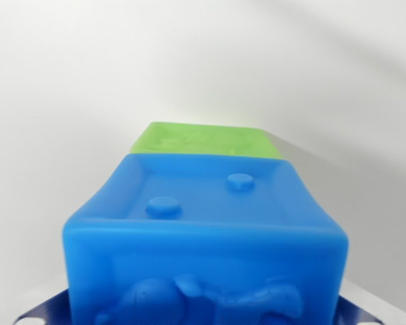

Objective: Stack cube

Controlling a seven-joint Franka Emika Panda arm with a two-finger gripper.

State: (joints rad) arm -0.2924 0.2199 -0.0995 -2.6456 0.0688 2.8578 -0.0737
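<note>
You are looking almost straight along the blue cube point(204, 237), which fills the lower centre of the frame from the bottom edge up to about mid-height. Its near face, at the very bottom, carries a raised relief figure, though it is cut off by the frame edge and you cannot make out what it depicts. The face turned up toward you is recessed inside a raised rim and has two round studs, one toward the lower left of that face and one toward its upper right. The cube shows no clear long axis; it sits square to the view, its near edge running level across the frame and its sides narrowing toward the top of the picture.

Just beyond its far edge, at centre frame, you see the green cube point(206, 141). Only one flat face of it shows, with a faint embossed pattern, and the blue cube hides the rest. You cannot tell whether the two are touching.

Dark blue fingers point(203, 313) appear only as small slivers at the lower left and lower right corners, flanking the blue cube. You cannot tell whether they are clenched on it.

The pale white worktop point(61, 101) fills the rest of the frame.
</note>
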